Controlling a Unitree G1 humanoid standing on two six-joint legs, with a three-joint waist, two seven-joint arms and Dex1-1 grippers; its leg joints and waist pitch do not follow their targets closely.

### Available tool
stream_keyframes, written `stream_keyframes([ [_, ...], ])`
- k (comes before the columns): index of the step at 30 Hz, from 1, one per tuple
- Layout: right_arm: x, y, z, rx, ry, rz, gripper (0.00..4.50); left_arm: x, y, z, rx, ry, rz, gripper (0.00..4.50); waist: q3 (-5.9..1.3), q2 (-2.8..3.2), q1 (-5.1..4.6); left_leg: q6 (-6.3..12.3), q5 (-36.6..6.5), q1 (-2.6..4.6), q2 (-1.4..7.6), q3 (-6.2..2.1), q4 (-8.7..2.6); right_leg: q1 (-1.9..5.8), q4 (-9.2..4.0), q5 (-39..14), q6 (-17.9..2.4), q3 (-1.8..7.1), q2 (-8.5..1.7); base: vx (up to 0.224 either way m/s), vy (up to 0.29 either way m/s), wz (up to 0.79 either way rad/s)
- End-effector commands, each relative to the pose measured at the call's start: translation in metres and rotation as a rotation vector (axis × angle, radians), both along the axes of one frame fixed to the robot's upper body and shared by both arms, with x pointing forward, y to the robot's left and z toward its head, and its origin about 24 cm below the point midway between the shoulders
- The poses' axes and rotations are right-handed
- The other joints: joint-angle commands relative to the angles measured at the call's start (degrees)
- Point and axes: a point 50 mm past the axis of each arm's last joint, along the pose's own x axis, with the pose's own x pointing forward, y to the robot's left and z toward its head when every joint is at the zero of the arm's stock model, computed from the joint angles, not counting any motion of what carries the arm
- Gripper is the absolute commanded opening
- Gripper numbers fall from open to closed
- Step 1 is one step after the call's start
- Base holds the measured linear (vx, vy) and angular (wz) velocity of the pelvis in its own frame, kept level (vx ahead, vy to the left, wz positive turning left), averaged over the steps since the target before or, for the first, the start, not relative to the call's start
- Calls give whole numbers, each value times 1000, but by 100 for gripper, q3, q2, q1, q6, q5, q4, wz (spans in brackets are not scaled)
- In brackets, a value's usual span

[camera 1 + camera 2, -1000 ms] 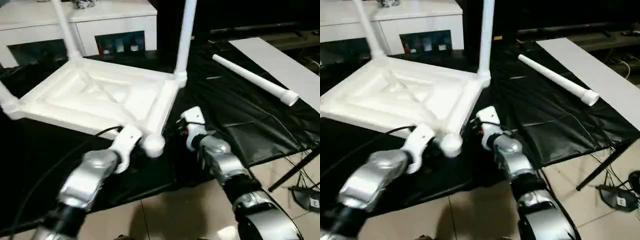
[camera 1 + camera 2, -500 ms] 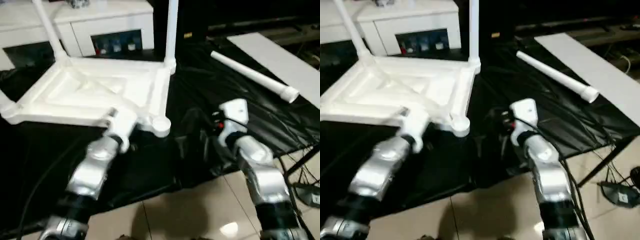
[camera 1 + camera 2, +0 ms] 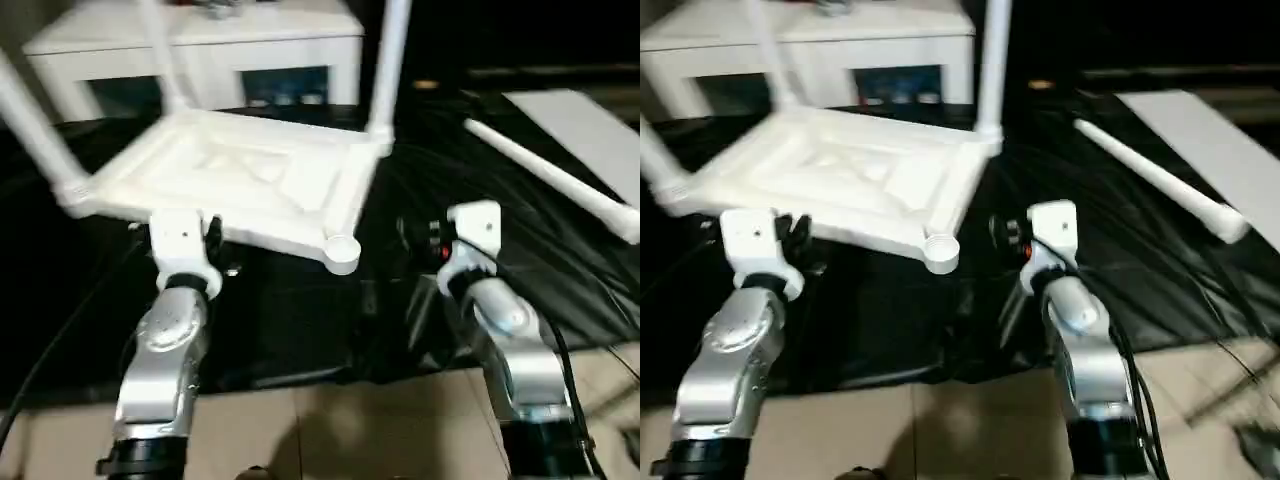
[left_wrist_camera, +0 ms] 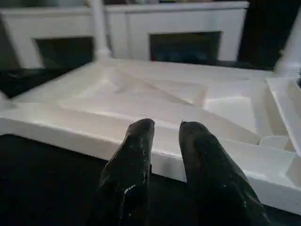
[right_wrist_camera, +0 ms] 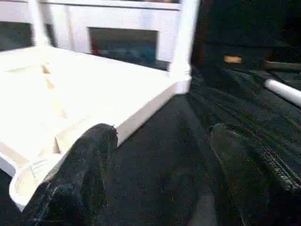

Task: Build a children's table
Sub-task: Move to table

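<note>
**A:** Left eye view first: where does the children's table [image 3: 250,185] stand?

**B:** Upside down on the black sheet [image 3: 300,320] that covers the work surface, toward its far left part, in front of the white cabinet [image 3: 220,50]. Three legs rise from the corner sockets. The near right socket [image 3: 341,252] is empty, a round open cup facing up.

**A:** And the fourth leg [image 3: 550,180]?

**B:** It lies loose on the sheet toward the far right edge, well apart from the tabletop, beside the flat white board [image 3: 590,120].

**A:** What is different from a second ago?

**B:** Both arms have pulled back from the empty socket. The left gripper [image 4: 164,136] was close by that corner; now it sits along the near edge of the tabletop, further left. In the left wrist view its two black fingers [image 4: 134,155] are nearly together, a narrow gap between them, with nothing held. The right gripper [image 5: 160,155] has drawn out to the right, clear of the tabletop; its fingers are spread wide and empty, over bare sheet.

**A:** So what does that mean for the job?

**B:** I judge three quarters done. The socket is now uncovered and reachable. The likely next step is for the open right gripper to fetch the loose leg, which lies on its side.
</note>
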Motion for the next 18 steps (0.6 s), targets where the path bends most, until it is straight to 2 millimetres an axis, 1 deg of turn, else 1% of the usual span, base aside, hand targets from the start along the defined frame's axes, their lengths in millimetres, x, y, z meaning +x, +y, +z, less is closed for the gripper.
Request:
stream_keyframes([
  [1, 5, 1, 0, -9, 9, -8, 360, 4, -5, 5, 31, -20, -3, 122, -181, -267, 40, 650, -1384, 51, -187, 912, 1335, 74, -1442, -3962, -1682, 163, -907, -53, -264, 48],
  [2, 7, 1, 0, -7, 8, -7, 360, 5, -6, 6, 45, -18, 1, 122, -155, -221, 66, 671, -1429, -41, -115, 971, 1332, 224, -1336, -3952, -1330, 67, -960, 2, -238, 41],
  [3, 7, 1, 1, -11, 7, -9, 360, 6, -7, 7, 48, -21, 7, 122, -249, -139, 134, 835, -1689, 143, 132, 1006, 876, 461, -1293, -3247, -825, -6, -1243, 2, -238, 41],
  [4, 7, 1, 1, -12, 7, -11, 360, 6, -7, 7, 49, -23, 10, 122, -309, -104, 109, 919, -1659, 215, 225, 981, 596, 553, -1300, -2886, -595, -101, -1176, -4, -211, 74],
  [5, 6, 1, 1, -15, 12, -3, 360, 7, -7, 7, 52, -21, 12, 122, -353, -26, 85, 1010, -1474, 248, 323, 948, 356, 649, -1314, -2459, -343, -241, -1055, -19, -264, 89],
  [6, 6, 1, 0, -18, 20, 5, 360, 7, -8, 7, 57, -17, 15, 122, -504, 231, 45, 1669, -765, 627, 1283, -28, -481, 405, -620, -941, 387, -605, -413, -19, -264, 89],
  [7, 5, 0, -1, -19, 24, 3, 360, 7, -6, 5, 59, -6, 31, 122, -520, 347, -56, 2042, -491, 940, 1877, -475, -685, -73, 150, -1076, 654, -304, -346, 11, -272, 75],
  [8, 5, -1, -1, -21, 26, 0, 360, 7, -5, 4, 60, 2, 43, 122, -505, 193, -257, 3137, 1697, 1076, 1497, -641, -394, -752, 701, -1053, 221, 407, -377, 33, -232, 65],
  [9, 5, -2, -1, -25, 26, -3, 360, 7, -4, 4, 61, 1, 44, 122, -525, 178, -217, 3497, 2601, 1137, 1410, -744, -319, -842, 695, -885, 30, 601, -438, 33, -232, 65],
  [10, 5, -2, -2, -30, 26, -6, 360, 7, -4, 4, 62, 0, 45, 122, -456, 161, -142, 3488, 3274, 834, 826, -529, -314, -654, 442, -357, -278, 738, -269, 0, -270, 62],
  [11, 5, -3, -2, -36, 26, -10, 360, 7, -4, 4, 64, -4, 44, 122, -488, 83, -125, 3313, 3097, 744, 429, -475, -277, -464, 171, -38, -580, 765, -196, -7, -320, 60],
  [12, 5, -4, -3, -32, 30, -12, 360, 8, -4, 4, 72, -7, 46, 122, -487, -74, -26, 3138, 2262, 451, -131, -167, 9, -47, -305, 944, -1992, 693, -283, -7, -320, 60],
  [13, 5, -4, -3, -32, 30, -12, 360, 8, -4, 4, 72, -7, 46, 122, -507, -238, 11, 2990, 1518, -94, -538, 251, 506, 497, -486, 1674, -2548, 765, -432, -7, -373, 72],
  [14, 6, -5, -3, -34, 32, -12, 360, 8, -4, 4, 74, -6, 47, 122, -441, -318, 223, 1854, -530, -178, -494, 828, 1211, 445, -904, 1369, -2786, 592, -696, -52, -358, 66],
  [15, 6, -4, -4, -32, 33, -10, 360, 8, -3, 4, 77, -5, 50, 122, -356, -305, 202, 1045, -1021, -225, -316, 923, 1261, 386, -896, 556, -2198, 342, -799, -52, -358, 66],
  [16, 6, -4, -4, -32, 33, -10, 360, 8, -3, 4, 77, -5, 50, 122, -316, -222, 174, 790, -1138, -30, -152, 1005, 1152, 345, -1074, -515, -1688, 113, -1021, -45, -308, 58],
  [17, 6, -4, -4, -33, 33, -8, 360, 9, -3, 4, 75, -3, 49, 122, -317, -193, 145, 834, -1238, -34, -34, 1022, 1002, 489, -1139, -968, -1459, 106, -1145, -19, -274, 63],
  [18, 6, -4, -4, -37, 34, -8, 360, 9, -3, 4, 79, -3, 49, 122, -320, 154, 91, 1043, -1066, 72, 448, 811, 283, 863, -1312, -1559, -122, -301, -1203, -19, -274, 63],
])
